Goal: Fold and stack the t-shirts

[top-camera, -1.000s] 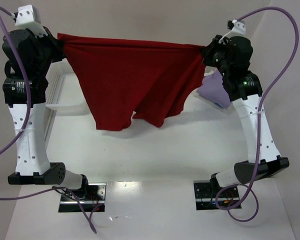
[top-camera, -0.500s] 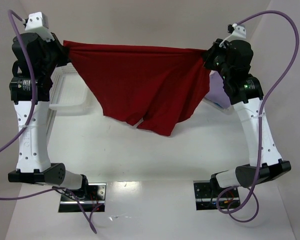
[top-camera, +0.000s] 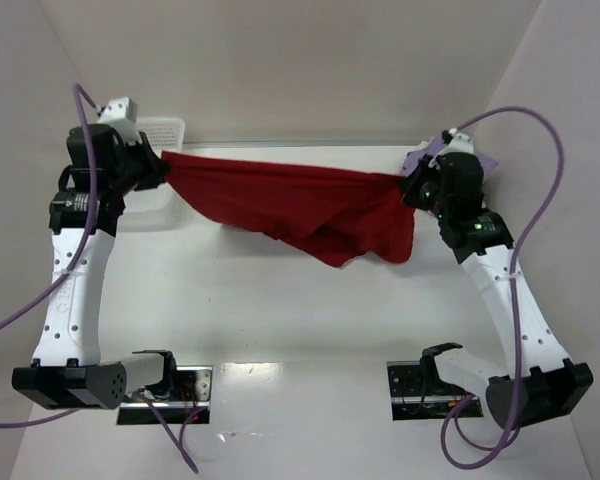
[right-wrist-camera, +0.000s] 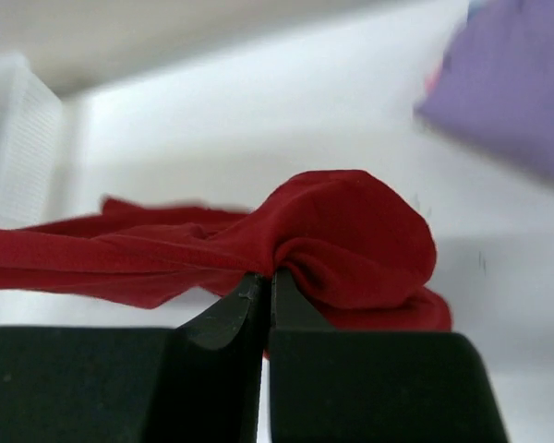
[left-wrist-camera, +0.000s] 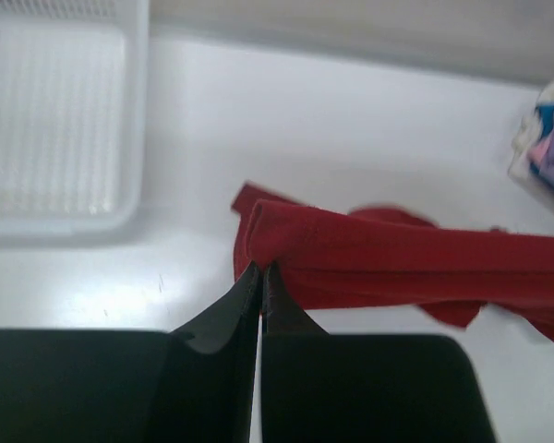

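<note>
Left pincer (top-camera: 158,166) and right pincer (top-camera: 408,186), each pinching the dark red t-shirt (top-camera: 300,200) stretched between them, are lowering it toward the tabletop (top-camera: 280,315), likely for spreading flat.

Spread wide, sagging mid: dark red tee (top-camera: 300,205); lavender tee (right-wrist-camera: 512,88) folded, far right.

You have a white surface (top-camera: 280,320) in front of you, boxed in by plain pale walls: a back wall (top-camera: 310,60) and a right side wall (top-camera: 580,100). Overhead light glints off its near edge.
</note>
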`<action>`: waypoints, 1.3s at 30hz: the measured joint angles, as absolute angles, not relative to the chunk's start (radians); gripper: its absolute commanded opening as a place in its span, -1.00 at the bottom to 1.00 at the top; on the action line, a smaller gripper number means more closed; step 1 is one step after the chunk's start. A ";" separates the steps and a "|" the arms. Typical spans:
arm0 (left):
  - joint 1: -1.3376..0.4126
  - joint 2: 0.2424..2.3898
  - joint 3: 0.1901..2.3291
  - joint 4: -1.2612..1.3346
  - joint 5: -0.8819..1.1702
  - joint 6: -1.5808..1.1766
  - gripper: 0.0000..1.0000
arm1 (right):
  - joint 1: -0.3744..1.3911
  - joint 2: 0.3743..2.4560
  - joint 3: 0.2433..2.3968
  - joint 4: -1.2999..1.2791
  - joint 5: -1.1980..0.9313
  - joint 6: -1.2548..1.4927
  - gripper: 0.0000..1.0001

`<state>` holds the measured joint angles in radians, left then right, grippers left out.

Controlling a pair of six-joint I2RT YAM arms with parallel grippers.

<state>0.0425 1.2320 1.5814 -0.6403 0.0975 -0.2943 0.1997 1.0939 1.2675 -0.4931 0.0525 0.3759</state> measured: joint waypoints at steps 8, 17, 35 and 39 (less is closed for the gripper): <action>0.006 1.141 1.282 -0.690 0.232 -0.317 -1.00 | 0.191 1.127 1.074 -0.500 0.038 0.416 -1.00; -0.318 1.075 1.036 -0.712 0.302 -0.438 -0.65 | 0.182 1.228 1.075 -0.441 0.046 0.421 -1.00; -0.399 1.121 0.988 -0.780 0.272 -0.497 0.70 | 0.182 1.276 1.075 -0.406 0.050 0.410 -1.00; -0.466 1.256 0.987 -0.771 0.270 -0.505 0.67 | 0.182 1.290 1.075 -0.403 0.050 0.408 -1.00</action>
<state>-0.4656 1.2560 0.9874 -0.7708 0.2695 -0.5053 0.1822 1.2900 1.0752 -0.4034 0.0498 0.4080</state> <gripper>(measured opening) 0.837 0.012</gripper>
